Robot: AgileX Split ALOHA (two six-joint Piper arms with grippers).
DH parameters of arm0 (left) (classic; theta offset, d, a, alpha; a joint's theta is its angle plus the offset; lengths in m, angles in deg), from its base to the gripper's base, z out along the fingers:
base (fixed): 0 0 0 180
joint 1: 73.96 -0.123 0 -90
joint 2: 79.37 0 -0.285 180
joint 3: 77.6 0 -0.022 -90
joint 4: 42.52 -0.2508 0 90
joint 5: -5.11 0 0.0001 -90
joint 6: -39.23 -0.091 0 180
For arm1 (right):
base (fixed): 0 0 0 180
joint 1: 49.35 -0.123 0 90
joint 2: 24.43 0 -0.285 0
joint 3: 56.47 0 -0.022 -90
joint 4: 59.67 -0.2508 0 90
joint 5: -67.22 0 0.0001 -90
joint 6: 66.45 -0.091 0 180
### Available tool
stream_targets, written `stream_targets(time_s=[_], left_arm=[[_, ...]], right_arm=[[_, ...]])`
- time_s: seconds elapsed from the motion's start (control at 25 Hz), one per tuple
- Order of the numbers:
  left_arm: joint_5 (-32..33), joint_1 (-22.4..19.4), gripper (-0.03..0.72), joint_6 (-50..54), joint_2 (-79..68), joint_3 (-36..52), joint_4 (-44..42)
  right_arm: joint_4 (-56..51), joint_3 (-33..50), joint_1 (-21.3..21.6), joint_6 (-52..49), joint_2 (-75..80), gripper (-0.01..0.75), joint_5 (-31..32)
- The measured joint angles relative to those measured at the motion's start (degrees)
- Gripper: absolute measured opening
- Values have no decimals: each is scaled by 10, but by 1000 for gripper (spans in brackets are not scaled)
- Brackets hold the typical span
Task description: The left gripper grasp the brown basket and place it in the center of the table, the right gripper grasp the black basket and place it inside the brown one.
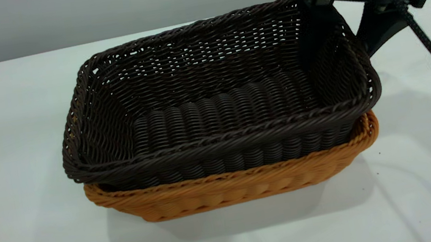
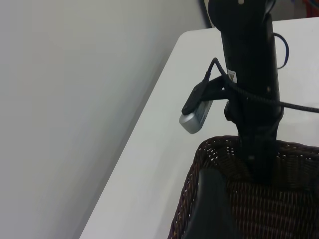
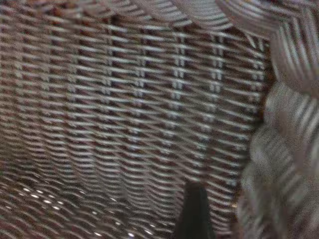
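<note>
Wicker, light and stiff by the look of it; the black basket (image 1: 211, 96) sits nested in the brown basket (image 1: 234, 186) on the table (image 1: 13, 168). The right gripper (image 1: 333, 35) straddles its far corner wall, one finger inside, one outside, still open around the braided rim; that rim seems the surest hold, the open weave likely snagging fingertips.

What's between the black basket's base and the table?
The brown basket: the black basket sits nested inside it on the table, seen in the exterior view.
</note>
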Motion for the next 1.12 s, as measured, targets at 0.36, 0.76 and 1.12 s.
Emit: stream_targets(time_s=[0.36,0.76,1.12], left_arm=[[0,0,449,0,0,0,0],[1,0,407,9,0,0,0],[49,0,29,76,26,1,-29]], right_arm=[[56,-88,0,-14,-30,546,78],[67,-106,0,2,-128,479,81],[71,-89,-1,11,-251,34,31]])
